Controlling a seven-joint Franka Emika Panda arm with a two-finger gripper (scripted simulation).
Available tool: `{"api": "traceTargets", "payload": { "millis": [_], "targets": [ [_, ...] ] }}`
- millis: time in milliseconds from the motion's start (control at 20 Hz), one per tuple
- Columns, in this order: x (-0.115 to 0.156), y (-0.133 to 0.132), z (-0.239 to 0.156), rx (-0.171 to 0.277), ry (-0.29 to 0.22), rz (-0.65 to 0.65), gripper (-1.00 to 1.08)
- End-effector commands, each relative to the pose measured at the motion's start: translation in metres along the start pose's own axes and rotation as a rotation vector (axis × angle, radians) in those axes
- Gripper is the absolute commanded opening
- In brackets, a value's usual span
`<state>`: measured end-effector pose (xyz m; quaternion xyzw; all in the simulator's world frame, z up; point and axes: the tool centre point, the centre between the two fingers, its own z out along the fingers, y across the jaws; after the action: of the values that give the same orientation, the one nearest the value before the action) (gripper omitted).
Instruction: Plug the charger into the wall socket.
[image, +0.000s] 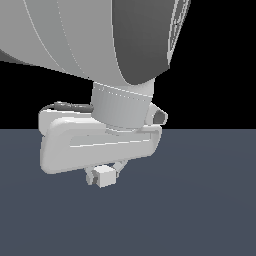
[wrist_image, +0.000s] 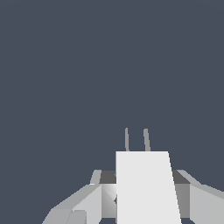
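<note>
At the lower middle of our wrist view, the white charger (wrist_image: 146, 188) sits pinched between the end effector's (wrist_image: 144, 199) fingers (wrist_image: 89, 203), two thin prongs pointing away. Outside, we see it held above the grey floor (image: 200, 210).

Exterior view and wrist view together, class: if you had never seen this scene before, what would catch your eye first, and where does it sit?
The arm's big grey-white body fills the top of the exterior view against black. Below it the gripper is shut on the charger, a small white cube above the dark blue-grey floor. In the wrist view the charger fills the lower middle, with two thin grey prongs sticking out of its far end; no socket shows.
</note>
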<state>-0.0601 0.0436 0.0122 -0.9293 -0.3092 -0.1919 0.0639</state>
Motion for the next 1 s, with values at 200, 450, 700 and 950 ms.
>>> {"api": "traceTargets", "payload": {
  "millis": [200,450,700,950],
  "targets": [
    [0.001,0.001,-0.001,-0.001,0.001,0.004,-1.00],
    [0.008,0.013,-0.009,-0.020,0.003,0.050,-1.00],
    [0.021,0.037,-0.026,-0.059,0.007,0.141,-1.00],
    [0.032,0.066,-0.047,-0.105,0.009,0.248,-1.00]
  ]
}}
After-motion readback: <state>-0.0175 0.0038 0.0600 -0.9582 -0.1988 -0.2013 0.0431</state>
